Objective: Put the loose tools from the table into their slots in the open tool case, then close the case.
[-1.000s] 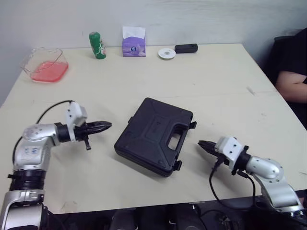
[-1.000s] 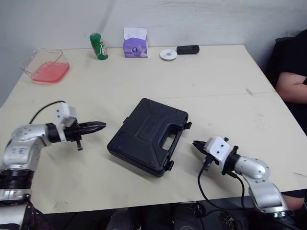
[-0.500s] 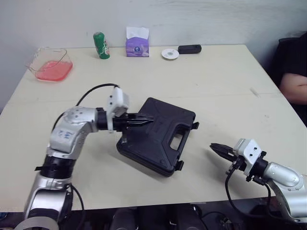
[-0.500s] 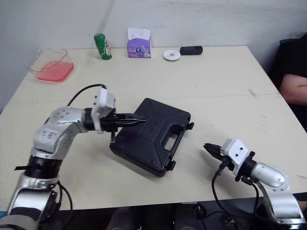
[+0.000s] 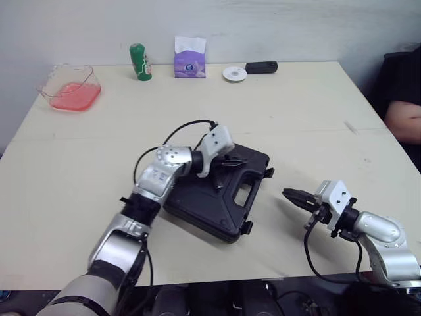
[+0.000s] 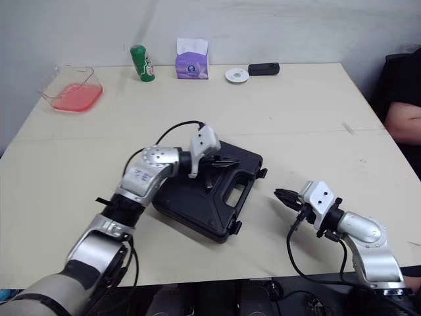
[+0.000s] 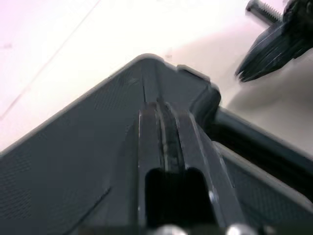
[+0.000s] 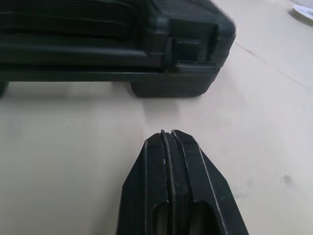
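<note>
pinched left gripper [image 5: 240,160] lies over the grainy black plastic tool case [image 5: 209,205].

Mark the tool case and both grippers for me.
tool case [image 5: 209,203]: left eye view, on the closed lid's bare top.
left gripper [image 5: 241,160]: left eye view, at the fingertips, over the case.
right gripper [image 5: 287,193]: left eye view, at the fingertips, beside the case.

I see the table [image 5: 296,112] carrying the closed black tool case [image 5: 217,205] at centre; along its far edge: clear tub [image 5: 60,67], green can [image 5: 137,62], tissue box [image 5: 189,64], white disc [image 5: 231,74], black device [image 5: 261,66].
</note>
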You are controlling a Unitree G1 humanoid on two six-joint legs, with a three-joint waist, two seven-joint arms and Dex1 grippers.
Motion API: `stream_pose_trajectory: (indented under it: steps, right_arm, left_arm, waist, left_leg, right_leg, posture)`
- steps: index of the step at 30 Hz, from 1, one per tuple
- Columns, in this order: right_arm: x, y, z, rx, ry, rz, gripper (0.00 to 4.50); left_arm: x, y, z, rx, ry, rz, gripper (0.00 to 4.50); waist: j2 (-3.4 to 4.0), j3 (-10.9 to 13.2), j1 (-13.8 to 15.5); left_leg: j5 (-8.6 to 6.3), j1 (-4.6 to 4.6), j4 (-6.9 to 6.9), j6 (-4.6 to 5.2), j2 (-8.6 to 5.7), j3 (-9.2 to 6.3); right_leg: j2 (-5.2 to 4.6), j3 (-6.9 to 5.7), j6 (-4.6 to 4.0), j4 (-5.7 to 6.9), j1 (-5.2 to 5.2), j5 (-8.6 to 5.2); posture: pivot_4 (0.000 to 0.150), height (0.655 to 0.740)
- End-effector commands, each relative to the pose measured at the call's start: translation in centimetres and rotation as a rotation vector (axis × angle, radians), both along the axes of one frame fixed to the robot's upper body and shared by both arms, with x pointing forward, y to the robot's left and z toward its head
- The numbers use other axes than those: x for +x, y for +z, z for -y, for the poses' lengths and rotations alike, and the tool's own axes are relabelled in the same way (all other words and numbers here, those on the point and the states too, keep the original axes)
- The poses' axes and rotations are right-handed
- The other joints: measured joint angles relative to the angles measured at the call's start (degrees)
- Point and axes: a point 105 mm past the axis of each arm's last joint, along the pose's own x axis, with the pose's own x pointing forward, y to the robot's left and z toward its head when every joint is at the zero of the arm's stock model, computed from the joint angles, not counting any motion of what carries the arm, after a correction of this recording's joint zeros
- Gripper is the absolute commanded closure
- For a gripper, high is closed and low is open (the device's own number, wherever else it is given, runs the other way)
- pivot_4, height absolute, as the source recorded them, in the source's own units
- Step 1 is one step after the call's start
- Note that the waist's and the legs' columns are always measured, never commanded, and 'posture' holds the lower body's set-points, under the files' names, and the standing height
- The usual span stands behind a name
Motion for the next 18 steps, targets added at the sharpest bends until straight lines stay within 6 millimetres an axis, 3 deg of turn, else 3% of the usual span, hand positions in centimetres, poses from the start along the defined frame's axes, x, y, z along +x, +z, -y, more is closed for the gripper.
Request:
stream_pose_trajectory:
  steps: [1,9,13,18]
  right_arm:
    - [0.3,0.6,-0.2,-0.010,0.013,0.049,4.50]
    - [1.0,0.4,-0.4,-0.011,0.008,0.063,4.50]
    - [1.8,0.5,-0.2,-0.014,-0.025,0.083,4.50]
    - [2.3,0.7,-0.7,-0.019,-0.011,0.094,4.50]
  left_arm:
    - [0.3,-2.0,0.2,0.073,0.040,-0.075,4.45]
    - [-1.3,-5.6,0.6,0.171,-0.023,-0.183,4.45]
    - [-1.7,-8.8,0.1,0.235,0.014,-0.246,4.45]
    - [-1.9,-9.7,0.2,0.265,0.013,-0.241,4.45]
  waist:
    - [0.00,0.0,-0.1]
    - [0.04,0.0,0.0]
    - [0.03,-0.1,0.0]
    - [0.18,-0.5,0.0]
  left_leg:
    - [0.00,0.01,-0.01,0.00,0.02,0.00]
    - [0.00,0.11,-0.01,-0.01,0.04,-0.01]
    - [-0.01,0.21,-0.01,0.00,0.04,-0.03]
    - [-0.14,0.58,-0.05,0.03,0.07,-0.32]
  right_leg:
    - [0.01,-0.01,0.00,0.00,0.00,0.00]
    - [-0.01,-0.01,-0.01,0.00,0.10,0.00]
    - [-0.04,-0.04,-0.01,-0.04,0.23,0.00]
    - [-0.16,-0.36,-0.01,-0.39,0.90,-0.01]
  posture:
    - [0.150,0.7400]
    - [0.150,0.7400]
    - [0.150,0.7400]
    - [0.150,0.7400]
